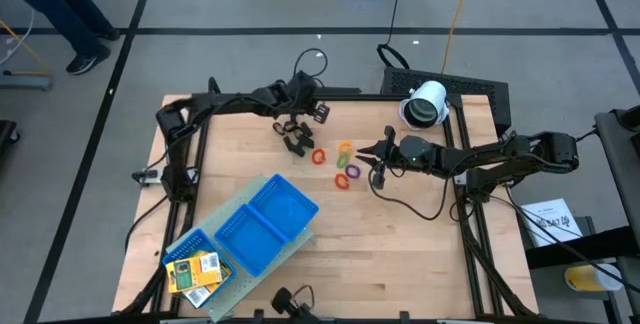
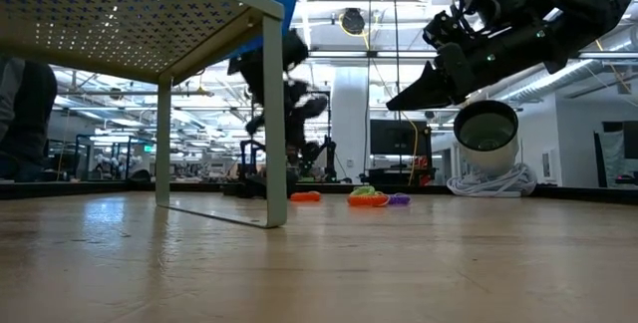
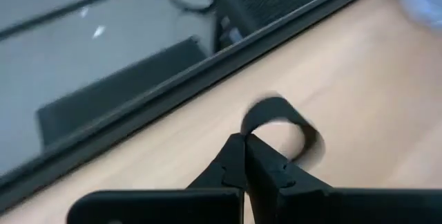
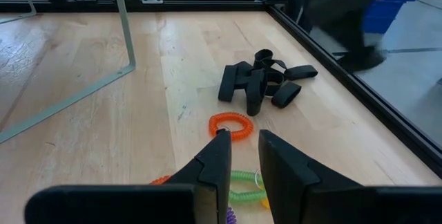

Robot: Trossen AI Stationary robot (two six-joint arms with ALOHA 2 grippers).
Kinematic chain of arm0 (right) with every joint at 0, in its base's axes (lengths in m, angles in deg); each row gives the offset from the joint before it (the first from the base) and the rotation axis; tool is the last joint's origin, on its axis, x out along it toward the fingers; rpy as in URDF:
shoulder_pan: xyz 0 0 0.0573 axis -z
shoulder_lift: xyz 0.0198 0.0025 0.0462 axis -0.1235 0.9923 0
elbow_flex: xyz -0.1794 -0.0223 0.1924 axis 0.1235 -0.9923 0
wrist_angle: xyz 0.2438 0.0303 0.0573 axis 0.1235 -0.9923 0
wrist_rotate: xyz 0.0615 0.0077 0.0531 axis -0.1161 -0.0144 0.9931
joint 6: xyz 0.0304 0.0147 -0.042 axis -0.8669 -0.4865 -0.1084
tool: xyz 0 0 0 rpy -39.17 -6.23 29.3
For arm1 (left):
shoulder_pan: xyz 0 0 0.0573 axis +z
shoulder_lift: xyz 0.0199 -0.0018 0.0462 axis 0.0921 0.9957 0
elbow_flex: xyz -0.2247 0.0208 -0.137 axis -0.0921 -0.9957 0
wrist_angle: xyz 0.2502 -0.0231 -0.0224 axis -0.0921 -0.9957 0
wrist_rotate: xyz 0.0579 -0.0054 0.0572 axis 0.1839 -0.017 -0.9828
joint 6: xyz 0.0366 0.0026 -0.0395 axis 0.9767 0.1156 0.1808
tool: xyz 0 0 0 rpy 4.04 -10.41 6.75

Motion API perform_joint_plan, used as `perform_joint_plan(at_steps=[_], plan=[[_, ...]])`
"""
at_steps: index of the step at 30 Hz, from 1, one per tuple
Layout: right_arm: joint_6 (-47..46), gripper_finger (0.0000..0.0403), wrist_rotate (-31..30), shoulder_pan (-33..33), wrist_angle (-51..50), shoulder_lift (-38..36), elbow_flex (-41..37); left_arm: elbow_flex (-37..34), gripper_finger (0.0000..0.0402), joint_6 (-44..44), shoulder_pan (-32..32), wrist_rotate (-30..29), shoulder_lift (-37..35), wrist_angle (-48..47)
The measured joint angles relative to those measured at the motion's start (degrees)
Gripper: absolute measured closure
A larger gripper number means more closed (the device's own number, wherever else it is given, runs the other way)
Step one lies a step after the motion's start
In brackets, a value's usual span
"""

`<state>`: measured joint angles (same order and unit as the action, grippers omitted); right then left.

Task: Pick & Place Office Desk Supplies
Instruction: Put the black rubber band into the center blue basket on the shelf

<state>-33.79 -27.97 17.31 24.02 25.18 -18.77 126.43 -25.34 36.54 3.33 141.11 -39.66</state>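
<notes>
Left hand (image 3: 245,144): pinched shut on a black clip (image 3: 280,117), upper centre; carry it level to the blue tray (image 1: 262,226).
Right hand (image 4: 242,156): slightly open, empty, above the coil rings (image 4: 231,124).

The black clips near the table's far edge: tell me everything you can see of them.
The black clips are flat, matte, strap-like loops and strips, plastic by the look. They lie in a loose heap, overlapping one another, on the wooden table, beside the orange ring but apart from it. One more clip, a curled loop, is pinched in the shut left gripper near the far rail.
</notes>
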Motion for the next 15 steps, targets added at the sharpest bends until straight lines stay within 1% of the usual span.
perform_joint_plan(at_steps=[4, 8, 11, 15], plan=[[0.0, 0.0339, 0.0, 0.0, -0.1, 0.0, 0.0, 0.0, 0.04, 1.6, -2.8, 1.0, -5.3, 0.3], [0.0, 0.0339, 0.0, 0.0, -0.4, 0.0, 0.0, 0.0, 0.0401, 3.7, -6.8, 1.0, -12.9, 0.0], [0.0, 0.0339, 0.0, 0.0, -0.4, 0.0, 0.0, 0.0, 0.0396, 4.4, -10.7, 1.0, -19.1, -1.2], [-0.2, 0.0339, 0.0, 0.0, -0.4, 0.0, 0.0, 0.0, 0.0397, 6.3, -17.3, 1.1, -27.1, -5.7]])
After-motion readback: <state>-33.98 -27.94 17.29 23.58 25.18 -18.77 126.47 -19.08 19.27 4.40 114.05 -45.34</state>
